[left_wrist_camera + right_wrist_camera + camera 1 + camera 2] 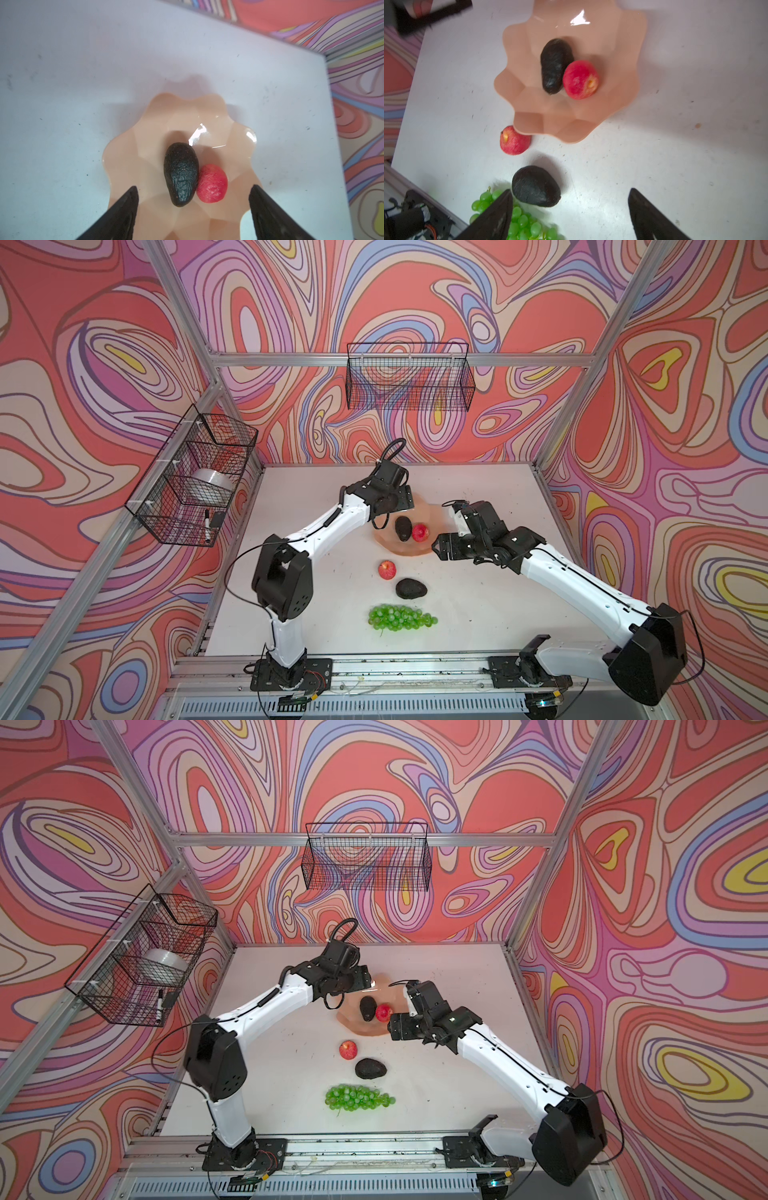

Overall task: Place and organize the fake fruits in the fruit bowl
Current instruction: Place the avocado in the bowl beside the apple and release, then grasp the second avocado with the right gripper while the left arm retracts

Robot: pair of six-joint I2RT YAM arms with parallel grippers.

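**Bench scene, two top views and two wrist views.** The bowl [434, 516] stands on the bench [478, 593] toward its far middle, between the two arms.

- **In the bowl:** Avocado A [402, 528] and apple A [420, 532] lie inside it, touching side by side. The avocado is on the left in both top views.
- **On the bench:** Apple B [387, 570] rests just before the bowl's near rim. In the right wrist view the rim overlaps it, and contact cannot be told.
- **Nearer the front edge:** Avocado B [410, 588] lies near apple B but apart from it. The grapes [399, 617] lie nearer the edge again, close to avocado B with a gap between.

The left claw [194, 186] hangs over the far left part of the bowl, released. Its fingers [124, 207] stand wide apart and empty, and avocado A and apple A lie below them between the tips.

The right claw [570, 189] is held beside the bowl's right rim, also released and empty. Its wrist view looks across avocado B and the grapes toward the bowl.

A back basket [409, 377] hangs on the rear frame. A side basket [166, 510] on the left frame holds a tape roll [210, 485] and a marker [206, 524].
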